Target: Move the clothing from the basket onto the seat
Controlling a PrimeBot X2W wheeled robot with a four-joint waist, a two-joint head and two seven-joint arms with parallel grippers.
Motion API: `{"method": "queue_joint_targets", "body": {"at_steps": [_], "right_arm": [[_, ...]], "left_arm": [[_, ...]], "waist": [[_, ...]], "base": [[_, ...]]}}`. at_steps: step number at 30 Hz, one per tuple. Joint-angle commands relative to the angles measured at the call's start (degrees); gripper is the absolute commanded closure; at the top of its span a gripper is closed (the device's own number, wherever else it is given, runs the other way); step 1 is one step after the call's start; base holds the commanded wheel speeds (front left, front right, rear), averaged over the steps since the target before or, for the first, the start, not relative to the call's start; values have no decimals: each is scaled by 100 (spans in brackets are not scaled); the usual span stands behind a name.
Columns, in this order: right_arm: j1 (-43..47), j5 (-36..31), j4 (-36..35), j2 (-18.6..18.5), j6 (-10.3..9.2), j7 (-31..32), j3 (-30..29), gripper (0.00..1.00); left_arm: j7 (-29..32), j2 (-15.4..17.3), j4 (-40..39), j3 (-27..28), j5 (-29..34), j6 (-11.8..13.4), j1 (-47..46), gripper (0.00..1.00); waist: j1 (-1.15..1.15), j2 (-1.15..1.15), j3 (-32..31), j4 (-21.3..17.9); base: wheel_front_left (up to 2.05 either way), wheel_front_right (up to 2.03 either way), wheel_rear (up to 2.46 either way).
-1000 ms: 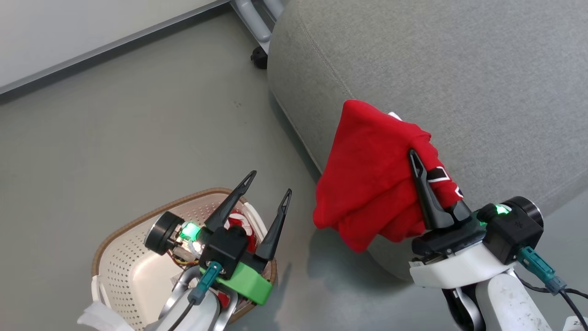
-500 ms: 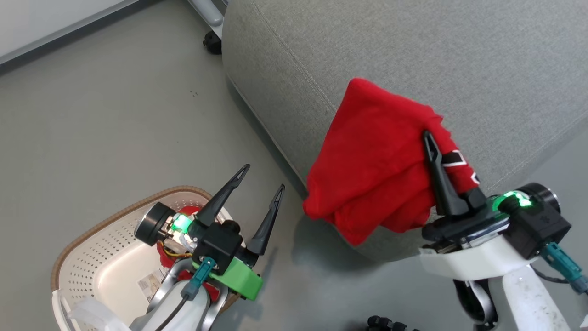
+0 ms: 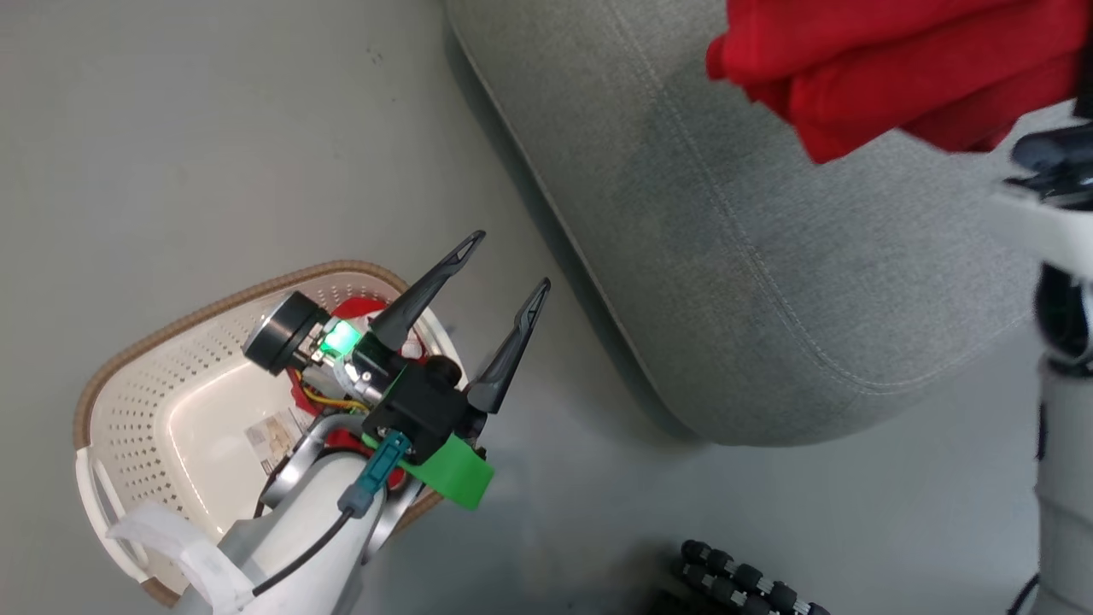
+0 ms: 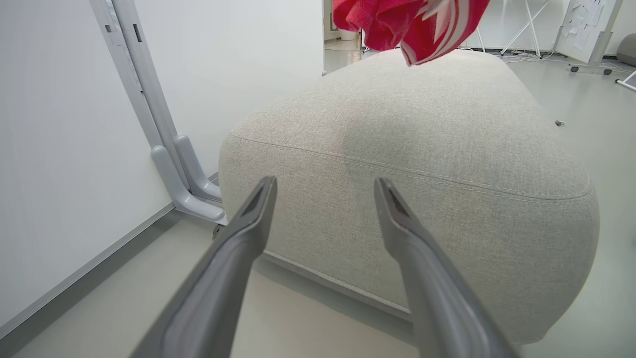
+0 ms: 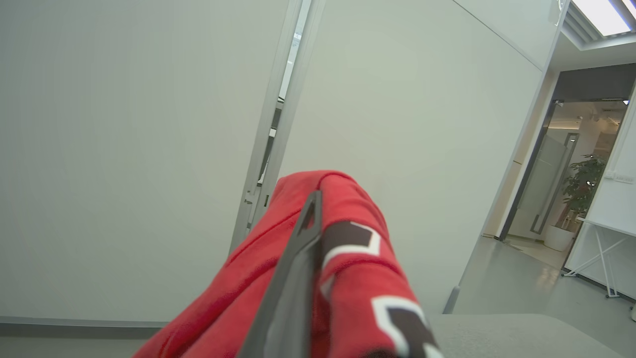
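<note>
Head view first. My left gripper hangs over the right edge of the basket, fingers spread wide with nothing between them. The basket sits on the grey floor, just beside the seat but not touching it. Inside, under my wrist, I can see a bit of the other red garment plus a paper label on the bottom. Up in the top right corner the red garment is bunched in folds over the seat. My right gripper is a blur at the right edge there, so no telling from this angle how its fingers stand. There's a black beaded thing on the floor at the bottom.

Left wrist view: my two fingers point at the side of the seat, well apart. The red garment dangles at the top, white stripes showing, over the seat's top. I can't tell if its lowest bit touches. A white wall with a grey post foot stands to one side.

Right wrist view: my right gripper is clamped on the red garment. One dark finger runs up through the cloth, the other is buried under it. A corner of the seat shows low down, and there's a doorway off to the side.
</note>
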Motion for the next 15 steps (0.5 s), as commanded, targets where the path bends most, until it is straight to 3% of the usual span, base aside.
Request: {"method": "queue_joint_targets", "body": {"at_steps": [1, 9, 15], "right_arm": [[-300, 31, 100, -173, -8, -12, -173, 100], [-1304, -59, 781, -1169, -8, -12, -961, 100], [-1462, -211, 1669, -1387, -8, -12, -1276, 100]], "left_arm": [[-21, 65, -52, 3, 30, -28, -184, 0], [-21, 151, -234, -46, 125, -44, -500, 0], [-20, 207, -191, -85, 91, -53, -554, 0]], "waist": [[-1, 0, 689, 554], [-1, 0, 1344, 939], [-1, 0, 1532, 1023]], "base": [[0, 0, 0], [0, 0, 0], [0, 0, 0]]}}
